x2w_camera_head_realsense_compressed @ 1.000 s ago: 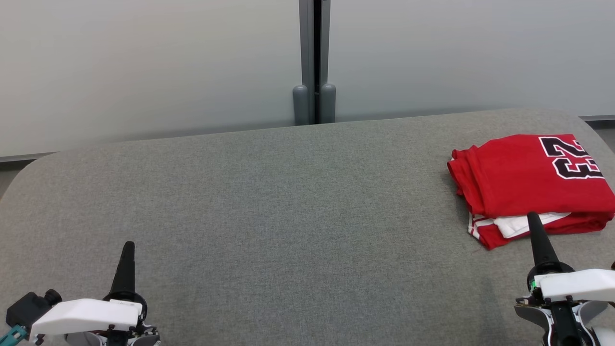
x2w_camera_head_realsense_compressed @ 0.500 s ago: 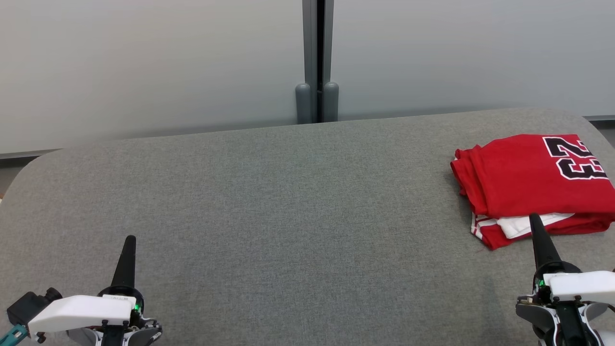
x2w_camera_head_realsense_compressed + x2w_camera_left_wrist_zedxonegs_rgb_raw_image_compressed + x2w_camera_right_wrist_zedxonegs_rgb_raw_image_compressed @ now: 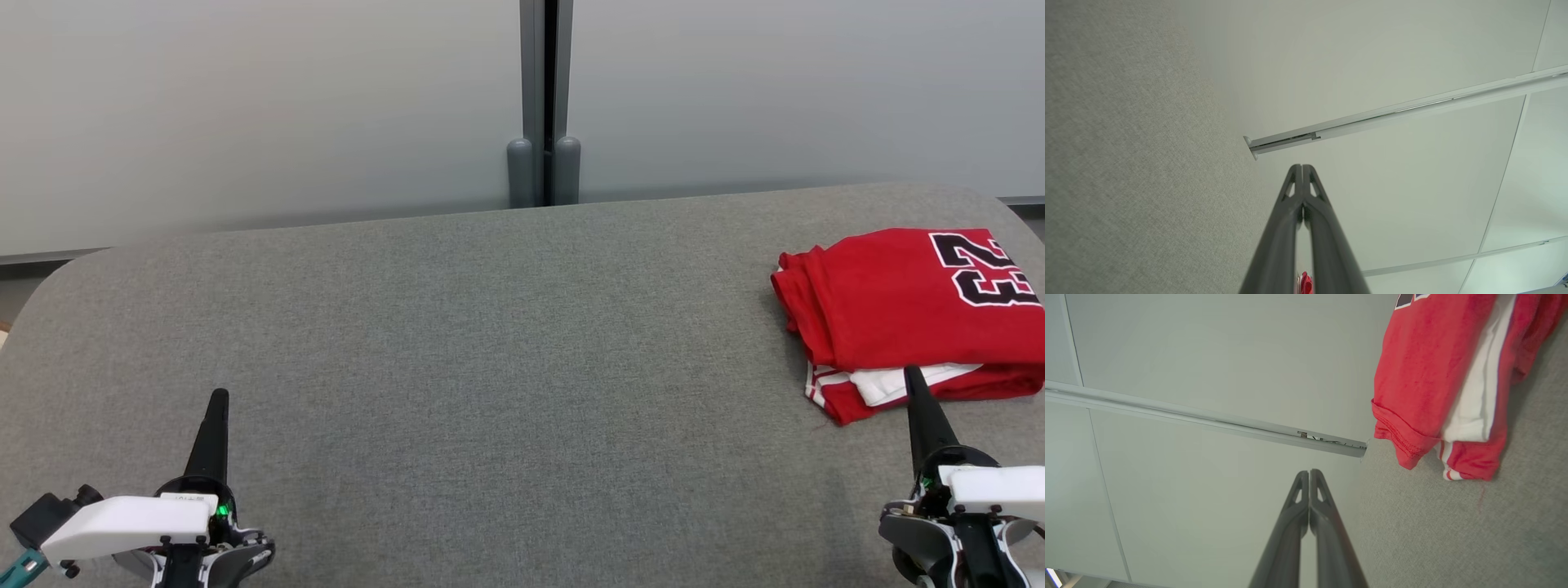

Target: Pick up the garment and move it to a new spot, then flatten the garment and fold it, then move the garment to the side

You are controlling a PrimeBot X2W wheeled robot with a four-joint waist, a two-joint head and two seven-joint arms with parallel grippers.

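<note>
The left gripper (image 3: 218, 398) has its two long dark fingers pressed flat together into a single tapering spike with nothing between them; the left wrist view shows the tips meeting with no gap. The right gripper (image 3: 909, 374) is drawn together the same way, tips meeting and holding nothing. In the head view its tip overlaps the near edge of the garment (image 3: 898, 302), at the white layer. The right wrist view, though, shows bare grey surface between the fingers and the cloth, so the two are near but apart. The garment is a red jersey folded into a rough rectangle, with black, white-edged numerals on its top face. A white layer with red stripes peeks out along the edge nearest the robot. It lies flat on the grey fabric-covered table (image 3: 490, 343), and the table's rounded far corner curves round just behind it. From the garment's left edge the tabletop stretches away. The left gripper sits well apart from the garment, far to its left and nearer the robot. Behind the garment stand pale wall panels (image 3: 245, 106), and a grey post (image 3: 544, 98) rises between them, behind the garment and to its left.
</note>
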